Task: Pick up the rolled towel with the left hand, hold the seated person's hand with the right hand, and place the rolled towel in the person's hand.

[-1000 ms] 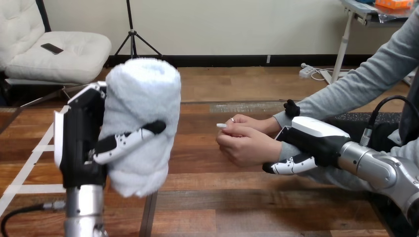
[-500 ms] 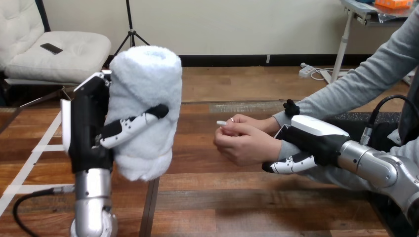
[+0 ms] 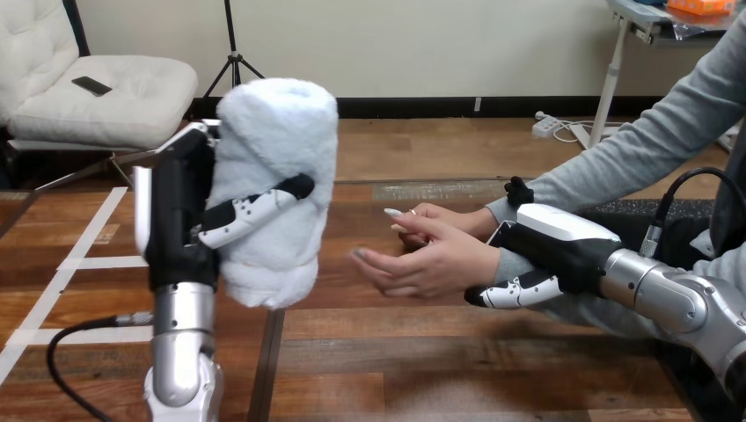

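The rolled towel (image 3: 280,149) is a thick, fluffy roll of pale terry cloth. It stands upright, with its rolled end facing up and its lower end hanging loose and rounded. I can make out no writing or label on it. It is up off the table (image 3: 413,360), to the left of the person's hand (image 3: 431,262) and apart from it, and its top stands higher than that hand.

The left hand (image 3: 176,220) grips the towel from the side turned away from the person's hand. Its palm is flat against the cloth and its thumb (image 3: 255,207) lies slantwise across the front, pressing a dent into the roll. The silver left forearm (image 3: 183,338) rises straight up beneath it.

The person's hand lies open above the table, palm turned away from me, fingers stretched out leftward. A second hand of the person (image 3: 422,216) sits just behind it, touching.

The right hand (image 3: 563,236) is at the wrist end of the person's hand, closed round the wrist: one finger (image 3: 517,294) curls beneath the sleeve and a black fingertip (image 3: 519,190) shows above it. Its forearm (image 3: 677,303) comes in from the lower right.
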You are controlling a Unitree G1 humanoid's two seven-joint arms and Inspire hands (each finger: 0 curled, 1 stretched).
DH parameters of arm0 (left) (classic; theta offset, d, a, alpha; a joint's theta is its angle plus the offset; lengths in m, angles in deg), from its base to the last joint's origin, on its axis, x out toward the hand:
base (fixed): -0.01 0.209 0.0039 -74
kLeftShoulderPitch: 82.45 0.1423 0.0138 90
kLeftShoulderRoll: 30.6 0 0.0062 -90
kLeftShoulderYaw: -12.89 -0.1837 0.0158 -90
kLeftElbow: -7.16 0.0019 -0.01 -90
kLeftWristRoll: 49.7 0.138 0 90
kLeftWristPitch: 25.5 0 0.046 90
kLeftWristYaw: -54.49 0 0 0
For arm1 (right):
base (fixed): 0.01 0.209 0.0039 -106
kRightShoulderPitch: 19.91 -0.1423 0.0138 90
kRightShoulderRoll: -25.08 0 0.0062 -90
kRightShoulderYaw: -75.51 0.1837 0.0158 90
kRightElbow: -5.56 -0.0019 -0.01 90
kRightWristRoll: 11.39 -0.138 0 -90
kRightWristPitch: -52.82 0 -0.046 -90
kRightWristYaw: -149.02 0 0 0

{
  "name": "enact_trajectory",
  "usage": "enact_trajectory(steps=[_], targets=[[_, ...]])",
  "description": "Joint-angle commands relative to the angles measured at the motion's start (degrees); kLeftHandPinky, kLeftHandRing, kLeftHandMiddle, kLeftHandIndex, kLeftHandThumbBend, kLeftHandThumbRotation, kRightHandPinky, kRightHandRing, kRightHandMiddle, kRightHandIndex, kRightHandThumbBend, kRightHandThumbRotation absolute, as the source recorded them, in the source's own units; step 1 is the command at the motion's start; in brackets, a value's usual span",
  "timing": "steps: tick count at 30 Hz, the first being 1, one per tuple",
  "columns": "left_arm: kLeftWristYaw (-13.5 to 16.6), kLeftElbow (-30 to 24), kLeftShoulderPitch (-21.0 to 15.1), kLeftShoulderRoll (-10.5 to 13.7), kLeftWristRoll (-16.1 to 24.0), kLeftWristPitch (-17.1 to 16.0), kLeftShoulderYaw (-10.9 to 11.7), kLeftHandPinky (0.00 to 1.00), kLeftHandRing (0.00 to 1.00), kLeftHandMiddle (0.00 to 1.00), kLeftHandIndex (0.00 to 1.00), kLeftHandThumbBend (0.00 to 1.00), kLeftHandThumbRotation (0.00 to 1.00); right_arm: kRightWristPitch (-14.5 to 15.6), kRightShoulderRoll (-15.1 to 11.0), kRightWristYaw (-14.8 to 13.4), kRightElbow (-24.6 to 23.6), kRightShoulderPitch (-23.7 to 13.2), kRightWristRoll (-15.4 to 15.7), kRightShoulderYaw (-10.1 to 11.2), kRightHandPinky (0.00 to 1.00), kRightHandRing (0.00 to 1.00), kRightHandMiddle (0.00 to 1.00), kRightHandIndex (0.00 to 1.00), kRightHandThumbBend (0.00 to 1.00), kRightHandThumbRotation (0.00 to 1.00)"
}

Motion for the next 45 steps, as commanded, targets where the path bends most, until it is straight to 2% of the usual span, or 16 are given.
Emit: enact_trajectory(steps=[1,10,22,29,38,45], targets=[[1.1,4.8,-9.0,1.1,1.3,-2.7,-0.3,0.30,0.33,0.37,0.40,0.55,0.00,-0.9,-1.3,-0.4,-2.9,-3.8,-2.3,2.7,0.19,0.21,0.26,0.25,0.53,0.50],[2.8,10.6,-11.8,0.5,2.8,-3.8,-0.7,0.31,0.33,0.38,0.40,0.56,0.00,-1.1,-1.5,-0.9,-3.7,-3.5,-1.6,2.3,0.18,0.21,0.26,0.25,0.53,0.49],[4.8,15.9,-14.1,-0.6,4.0,-4.7,-1.2,0.31,0.34,0.38,0.40,0.58,0.00,-1.4,-1.6,-0.2,-5.0,-2.8,-2.4,2.6,0.19,0.22,0.26,0.26,0.54,0.49],[5.7,18.4,-15.3,-1.1,4.7,-5.0,-1.4,0.32,0.35,0.38,0.40,0.58,0.00,-0.6,-2.0,1.0,-6.6,-2.3,-2.8,2.8,0.20,0.23,0.27,0.26,0.55,0.50],[6.6,21.5,-16.9,-1.6,5.2,-4.2,-1.6,0.33,0.35,0.38,0.40,0.58,0.00,0.0,-2.4,2.0,-8.8,-1.2,-3.3,3.3,0.22,0.24,0.29,0.28,0.55,0.52],[8.5,23.7,-18.1,-1.5,6.9,-3.3,-2.4,0.33,0.36,0.39,0.40,0.57,0.00,0.8,-2.7,2.7,-10.2,-0.5,-3.5,3.3,0.22,0.25,0.29,0.28,0.56,0.52]])
